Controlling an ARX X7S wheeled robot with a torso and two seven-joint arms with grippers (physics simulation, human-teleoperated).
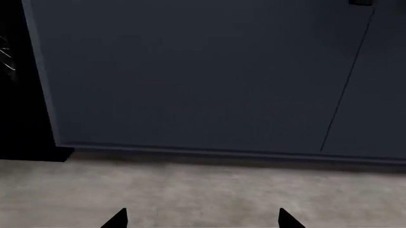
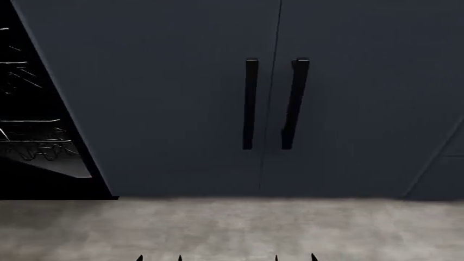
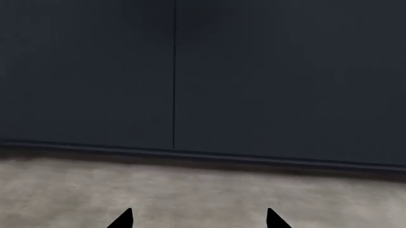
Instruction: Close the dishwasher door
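Note:
The dishwasher's open black cavity (image 2: 32,109) with wire racks shows at the far left of the head view, beside the navy cabinets. A sliver of it also shows in the left wrist view (image 1: 13,71). The dishwasher door's flat black panel and silver handle are out of view. My left gripper (image 2: 160,258) and right gripper (image 2: 294,258) show only as black fingertips at the bottom edge, low over the floor. In the left wrist view the left gripper (image 1: 203,221) is open and empty. In the right wrist view the right gripper (image 3: 199,219) is open and empty.
Two navy cabinet doors (image 2: 181,98) with black vertical bar handles (image 2: 250,103) fill the view ahead. Their lower edge meets a dark toe kick (image 1: 222,154). Grey concrete floor (image 2: 232,228) lies between me and the cabinets.

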